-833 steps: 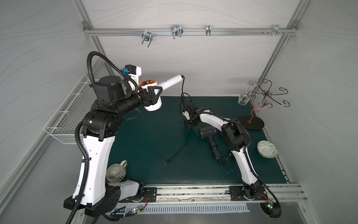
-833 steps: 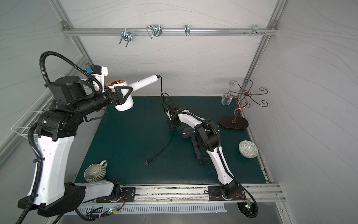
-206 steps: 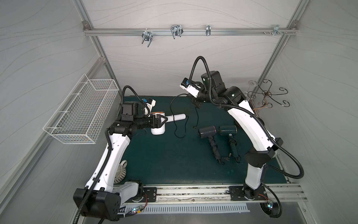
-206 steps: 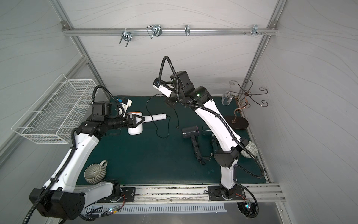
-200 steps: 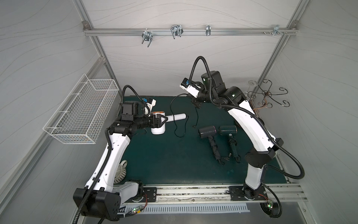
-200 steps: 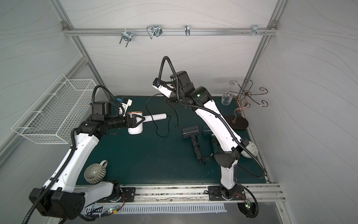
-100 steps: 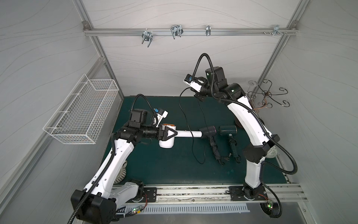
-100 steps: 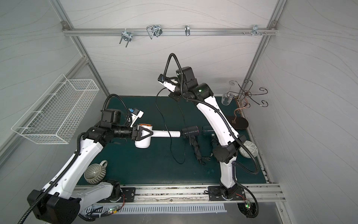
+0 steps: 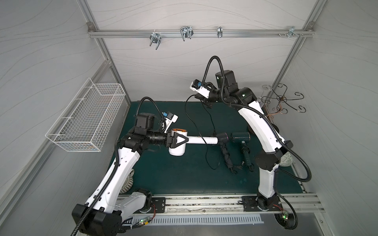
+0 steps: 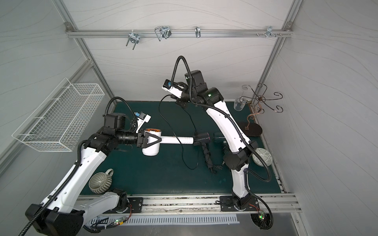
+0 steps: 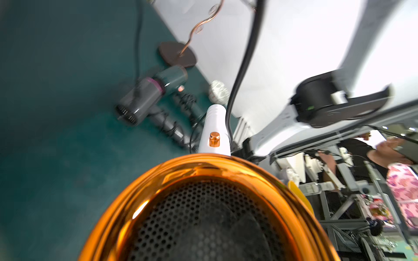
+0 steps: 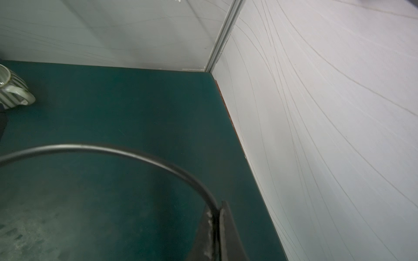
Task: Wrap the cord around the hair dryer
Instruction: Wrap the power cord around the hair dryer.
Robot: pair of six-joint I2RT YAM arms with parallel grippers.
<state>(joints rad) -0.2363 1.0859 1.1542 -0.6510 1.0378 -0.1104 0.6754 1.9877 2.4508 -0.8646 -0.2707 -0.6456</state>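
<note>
Quick update from my end: over the last second I've swung the white hair dryer from the far-left part of the counter toward the middle and a bit nearer. Its handle now sticks out to the right, butt end just beside the grey dryer lying there. My left tool is spread fairly wide but clamped across the dryer's barrel, with the copper grille staring straight into my wrist cam. My right tool is pinched fully closed on the cord, up high at the far side, and it barely shifted while the left did all the travelling. What that swing bought me: the cord now drops from the right tool, lies across the handle about midway, and sags in a loose loop down to the counter. I reckon that's the start of a turn, not a finished one, and I can't tell from above whether it goes all the way round. Another strand runs from the right tool down to the handle's butt. Plenty of slack left, so I'd say we're early on. The grey one and the green dryer beside it already have cords coiled round their handles, which is the look I'm after. My guess for next: bring the cord under the handle and keep it taut, or it'll slide off the end.
</note>
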